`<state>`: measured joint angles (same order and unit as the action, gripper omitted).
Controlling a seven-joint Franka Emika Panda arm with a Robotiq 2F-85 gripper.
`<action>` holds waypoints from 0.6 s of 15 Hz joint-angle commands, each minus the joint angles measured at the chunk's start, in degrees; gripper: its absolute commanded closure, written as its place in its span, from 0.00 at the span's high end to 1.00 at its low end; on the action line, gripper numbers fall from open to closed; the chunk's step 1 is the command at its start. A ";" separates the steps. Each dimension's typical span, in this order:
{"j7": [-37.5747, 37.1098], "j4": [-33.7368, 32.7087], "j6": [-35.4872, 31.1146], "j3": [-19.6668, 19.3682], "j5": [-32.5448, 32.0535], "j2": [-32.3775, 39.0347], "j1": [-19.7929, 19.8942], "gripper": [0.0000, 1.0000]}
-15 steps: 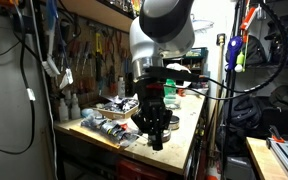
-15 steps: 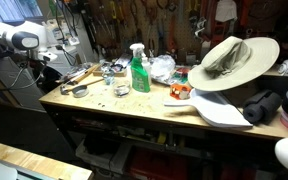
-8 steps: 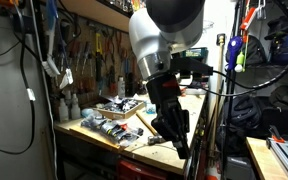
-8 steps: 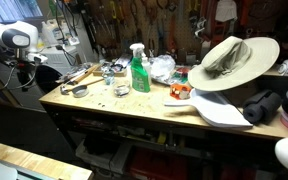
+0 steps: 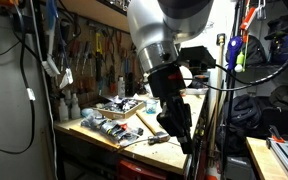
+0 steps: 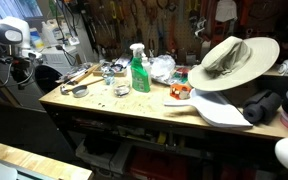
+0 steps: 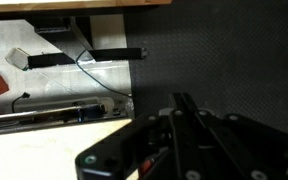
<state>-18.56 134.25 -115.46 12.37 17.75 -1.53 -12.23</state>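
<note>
Robotiq gripper (image 5: 188, 147), pincer nearly closed, apparently on something thin, is recorded as swung out from above the desk (image 6: 134, 108) past its end edge and raised a little, the nearest item, a small tool (image 5: 154, 139), being left untouched at that edge.

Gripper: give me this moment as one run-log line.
gripper beside workbench end, off its edge | jaws: nearly closed | held: apparently something thin | nearest: tools on bench corner | wrist view: dark floor mat
</note>
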 commanded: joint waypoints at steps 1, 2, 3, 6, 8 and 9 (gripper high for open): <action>-2.82 2.56 -3.89 -0.25 -4.09 -4.47 0.57 0.01; -3.79 2.66 -5.11 -0.54 -5.03 -4.99 1.03 0.01; -4.40 2.65 -6.03 -0.83 -5.82 -5.32 1.46 0.01; -7.78 2.77 -10.21 -1.62 -8.15 -5.73 3.05 0.01; -9.44 2.66 -12.83 -2.22 -8.59 -5.46 4.11 0.01; -10.81 2.62 -13.96 -2.32 -9.55 -5.33 4.50 0.01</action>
<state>-25.73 135.21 -125.95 10.36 10.47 -5.68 -8.72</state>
